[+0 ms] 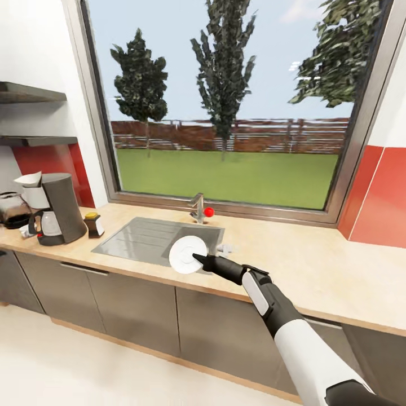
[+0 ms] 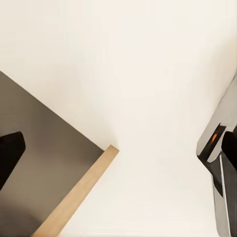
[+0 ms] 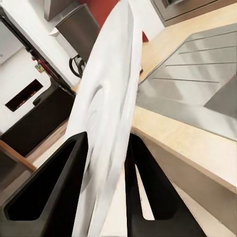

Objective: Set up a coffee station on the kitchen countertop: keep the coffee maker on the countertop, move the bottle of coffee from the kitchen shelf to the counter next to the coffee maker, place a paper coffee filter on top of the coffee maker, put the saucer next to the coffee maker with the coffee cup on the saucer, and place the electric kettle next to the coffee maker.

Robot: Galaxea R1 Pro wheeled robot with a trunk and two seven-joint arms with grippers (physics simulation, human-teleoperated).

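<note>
Saucer (image 1: pixel 187 254): round, white, smooth and glossy, with a shallow raised ring around its centre. Held on edge, nearly upright, just below the middle of the head frame, above the front rim of the sink (image 1: pixel 146 239). In the right wrist view the saucer (image 3: pixel 106 123) rises as a pale tilted disc between two black wedge-shaped fingers (image 3: pixel 47 190).

Right gripper (image 1: pixel 198 259): black, tapered, clamped on the saucer's rim; the white-shelled forearm runs down to the lower right of the head frame.

Left gripper: in the left wrist view a dark fingertip (image 2: pixel 10 153) shows at the left edge over a grey cabinet face and a pale wooden strip; whether it stands wide or narrow cannot be told.

Countertop (image 1: pixel 316 270): light wood grain, matt, crossing the frame from left to right above grey flat-fronted cabinets.

Sink: brushed steel, rectangular, with a ribbed draining board on its left part; a metal tap (image 1: pixel 198 208) with a red knob stands behind it.

Coffee maker (image 1: pixel 59 208): dark grey, boxy and tall, with a glass carafe at its base, at the left of the head frame on the countertop. A white paper coffee filter (image 1: pixel 31 183), cone-like, sits just beside its top, to the left.

Bottle of coffee (image 1: pixel 93 224): small, dark, yellow-capped, just right of the coffee maker.

Surroundings: a large window with trees, lawn and fence fills the upper frame; red splashback panels at both sides.
</note>
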